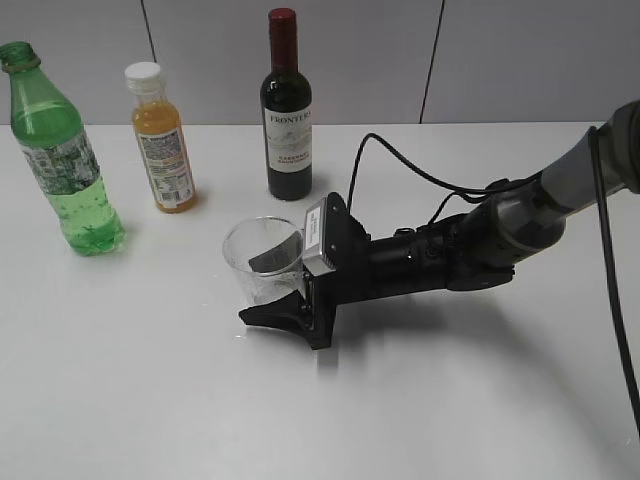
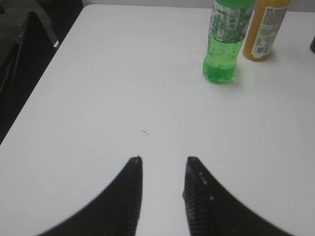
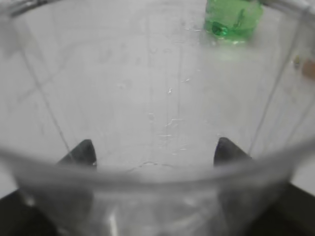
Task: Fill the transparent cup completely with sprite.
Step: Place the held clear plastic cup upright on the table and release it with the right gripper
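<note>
The transparent cup stands empty on the white table, in front of the wine bottle. My right gripper reaches in from the right with one finger on each side of the cup and is shut on it. In the right wrist view the cup fills the frame, with my fingertips showing through its wall. The green sprite bottle stands capped at the far left, part full, and also shows in the left wrist view. My left gripper is open and empty above bare table, well short of the bottle; it is out of the exterior view.
An orange-juice bottle with a white cap stands right of the sprite bottle. A dark wine bottle stands behind the cup. The right arm's black cable trails over the table. The table's left edge is near the left gripper.
</note>
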### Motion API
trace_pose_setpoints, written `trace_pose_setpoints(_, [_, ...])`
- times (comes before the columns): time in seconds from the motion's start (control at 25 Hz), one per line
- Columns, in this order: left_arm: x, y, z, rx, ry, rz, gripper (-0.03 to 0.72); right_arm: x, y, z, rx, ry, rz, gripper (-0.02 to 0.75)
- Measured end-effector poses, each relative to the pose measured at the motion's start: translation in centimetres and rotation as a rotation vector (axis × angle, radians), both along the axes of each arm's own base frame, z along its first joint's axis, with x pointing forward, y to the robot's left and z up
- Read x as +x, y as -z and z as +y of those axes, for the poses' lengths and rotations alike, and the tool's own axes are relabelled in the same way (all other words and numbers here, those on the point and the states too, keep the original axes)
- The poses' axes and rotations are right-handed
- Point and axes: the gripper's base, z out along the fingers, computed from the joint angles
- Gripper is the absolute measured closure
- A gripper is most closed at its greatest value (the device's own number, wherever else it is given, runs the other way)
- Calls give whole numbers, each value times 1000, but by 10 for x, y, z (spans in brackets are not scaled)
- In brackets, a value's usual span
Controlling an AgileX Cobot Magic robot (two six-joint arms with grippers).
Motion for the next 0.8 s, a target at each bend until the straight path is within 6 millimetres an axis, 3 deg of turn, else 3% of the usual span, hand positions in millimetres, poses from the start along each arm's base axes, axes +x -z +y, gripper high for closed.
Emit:
trace_pose_setpoints(0.16, [0,0,0,0,0,0,451,1,0,0,4,8,-1,118])
trace_pose_setpoints(0.36, [0,0,0,0,0,0,451,1,-1,-4,-2,16,0,101])
trace_pose_setpoints(0.8, [0,0,0,0,0,0,451,3,-10,-48,-74,78,8,101])
